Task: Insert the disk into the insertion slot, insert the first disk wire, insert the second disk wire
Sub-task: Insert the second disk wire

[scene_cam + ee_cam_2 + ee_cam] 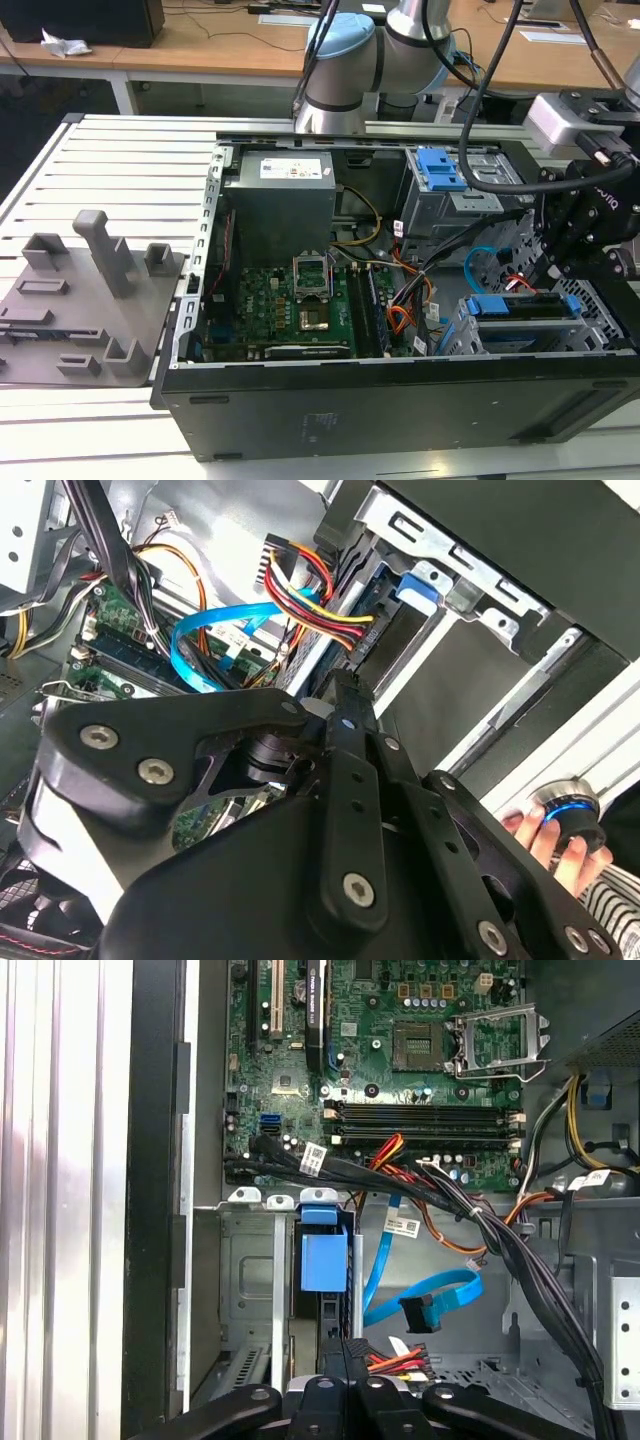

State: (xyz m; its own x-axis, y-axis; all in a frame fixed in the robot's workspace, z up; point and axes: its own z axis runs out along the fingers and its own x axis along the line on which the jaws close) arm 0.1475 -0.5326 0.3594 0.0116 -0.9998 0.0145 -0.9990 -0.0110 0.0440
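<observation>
The disk (510, 305), framed in its blue carrier (323, 1250), sits inside the perforated silver insertion slot (250, 1280) at the exterior view's right. My gripper (346, 1355) hangs just behind the disk's rear edge with its fingers pressed together. The first disk wire (400, 1360), a red, orange and black bundle, runs beside the fingertips, and in the second wrist view this bundle (320, 600) ends a little beyond the gripper (345, 690). The second disk wire (440, 1290), light blue with a dark plug, lies loose beside the cage.
The open computer case (400, 400) holds a motherboard (290, 300), a power supply (280, 205) and a thick black cable bundle (520, 1260) close beside my arm. A grey fixture plate (90, 300) lies at the exterior view's left. A person's hand (545, 835) holds a round knob outside the case.
</observation>
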